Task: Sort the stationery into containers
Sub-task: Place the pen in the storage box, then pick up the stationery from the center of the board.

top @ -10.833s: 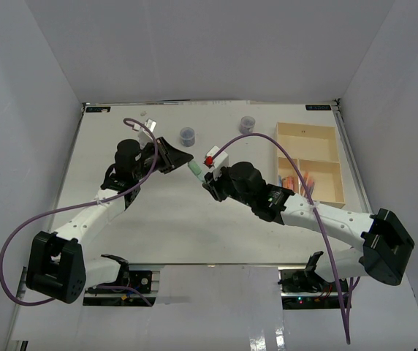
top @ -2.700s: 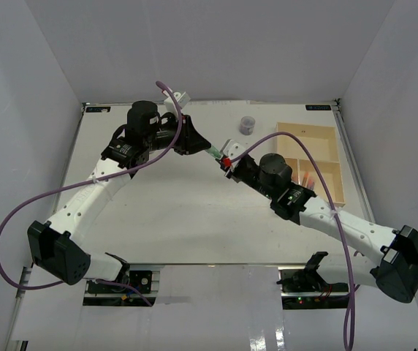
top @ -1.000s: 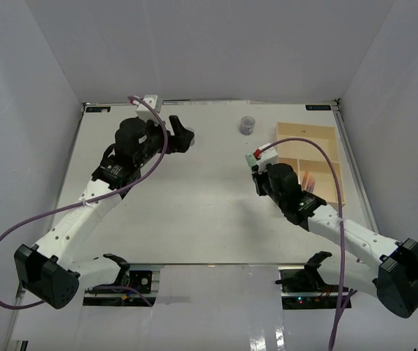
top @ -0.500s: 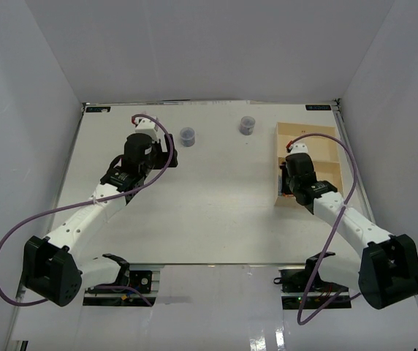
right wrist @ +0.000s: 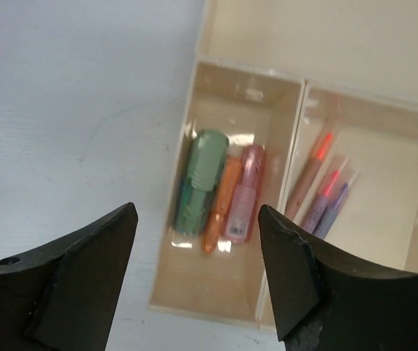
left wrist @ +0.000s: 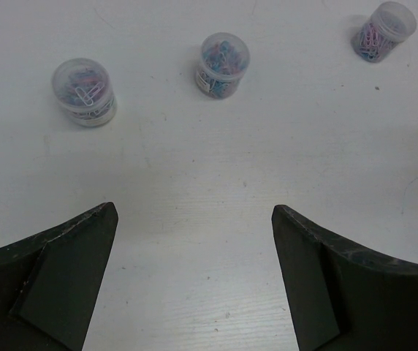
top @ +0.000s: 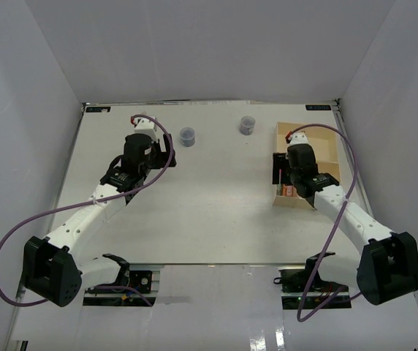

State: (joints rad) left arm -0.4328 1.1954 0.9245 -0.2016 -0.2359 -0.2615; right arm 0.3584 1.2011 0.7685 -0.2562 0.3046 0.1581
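Swinging away from mid-desk, our right arm (top: 340, 212) now hangs over the tray (right wrist: 326, 36). The green piece (right wrist: 198, 179) that both claws shared a moment ago lies in the smaller compartment nearest the white desk (right wrist: 85, 110). It touches an orange piece (right wrist: 220, 205), with a pink piece (right wrist: 243, 194) just beside that. Thin pens (right wrist: 318, 186) lie in the neighbouring small compartment. We see the right claw (right wrist: 196, 210) spread wide above the pieces, gripping nothing. Our left claw (left wrist: 193, 212) is likewise released, facing small clear containers of paper clips: one pot (left wrist: 83, 91), a second pot (left wrist: 223, 63) and a third pot (left wrist: 383, 29), all upright and well apart.
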